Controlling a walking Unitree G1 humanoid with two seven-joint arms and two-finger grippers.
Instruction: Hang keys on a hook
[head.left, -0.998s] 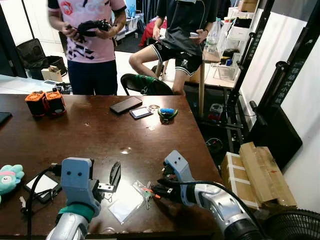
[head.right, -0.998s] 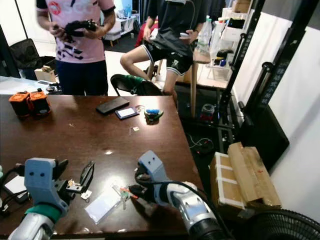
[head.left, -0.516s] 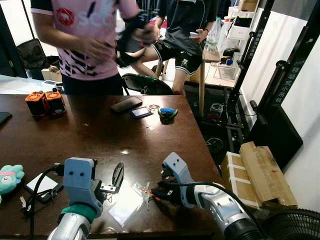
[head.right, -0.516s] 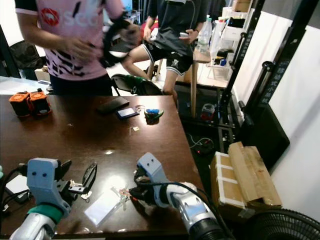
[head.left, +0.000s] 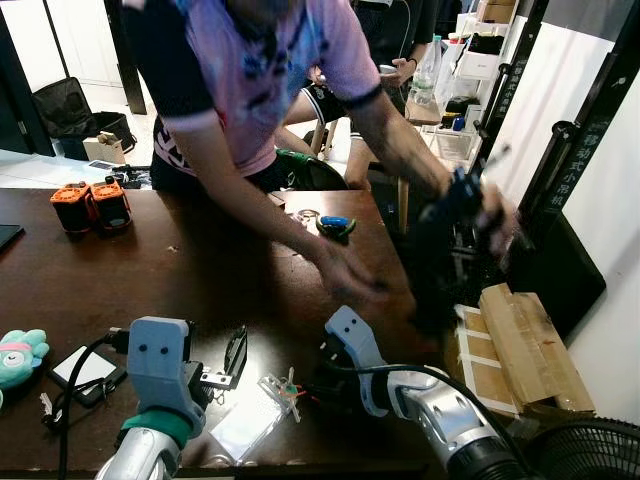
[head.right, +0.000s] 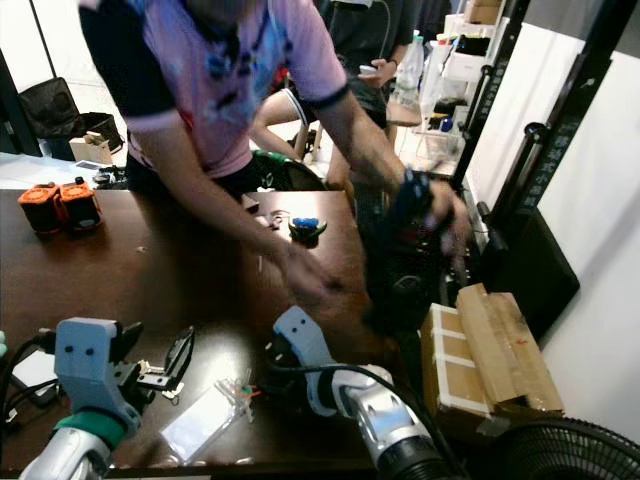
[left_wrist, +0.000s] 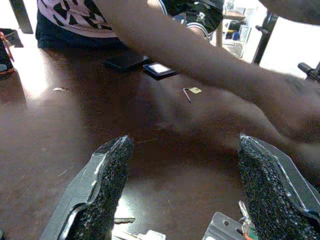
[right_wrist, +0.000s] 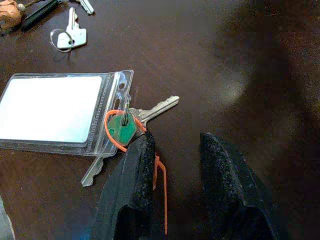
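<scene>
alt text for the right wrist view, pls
The right gripper, fingers apart, sits low over a dark table, one finger beside a green-capped key on an orange loop attached to a clear card sleeve. Another key lies farther off.

My left gripper sits on a blue-grey boxy wrist block with two small dark screw holes, above a green collar and silver forearm at the lower left. My fingers are black, with rough, foam-like pads and grey metal edges. My right gripper follows a silver arm with a black cable looping along it.
</scene>
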